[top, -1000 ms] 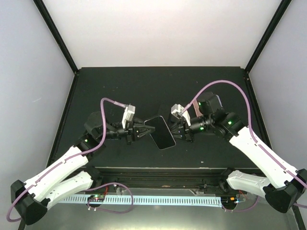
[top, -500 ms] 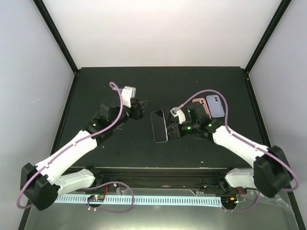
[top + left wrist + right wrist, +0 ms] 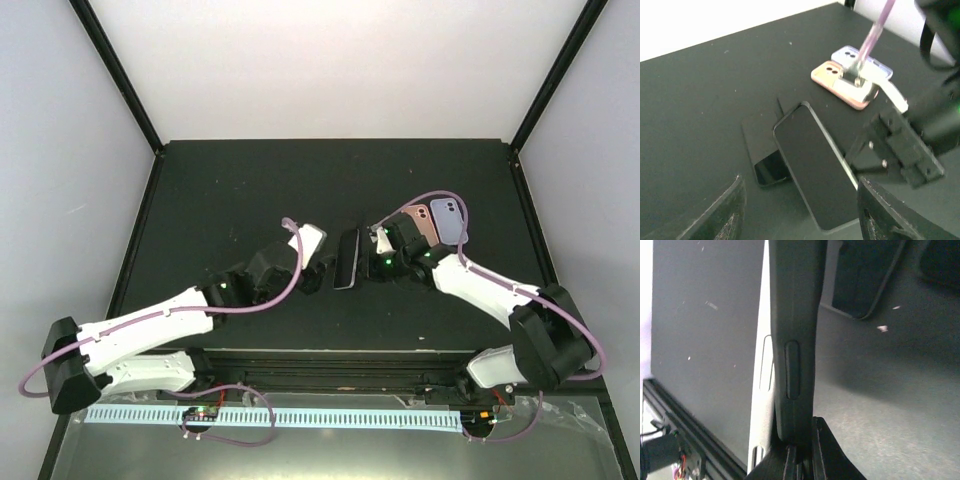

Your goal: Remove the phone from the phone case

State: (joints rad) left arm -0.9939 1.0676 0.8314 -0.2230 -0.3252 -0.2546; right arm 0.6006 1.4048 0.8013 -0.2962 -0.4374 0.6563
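The phone (image 3: 347,258), dark-screened and in its black phone case (image 3: 816,172), stands tilted up on one long edge at the table's middle. My right gripper (image 3: 369,263) is shut on the case's right edge. In the right wrist view the case's side with a button bump (image 3: 792,350) runs up from the closed fingertips (image 3: 805,442), with a pale strip of the phone's side (image 3: 762,390) beside it. My left gripper (image 3: 322,270) is open just left of the phone. Its fingers (image 3: 727,212) stand either side of the phone's near end without touching it.
A pink phone (image 3: 842,85) and a lilac phone (image 3: 862,57) lie together at the right back, behind my right wrist; both show in the top view too, the lilac phone (image 3: 448,218) farther right. The table's front rail (image 3: 330,360) runs between the arm bases.
My left gripper opened, swung away to the back left, then came in low beside the phone. My right gripper tipped the phone to a steeper tilt.
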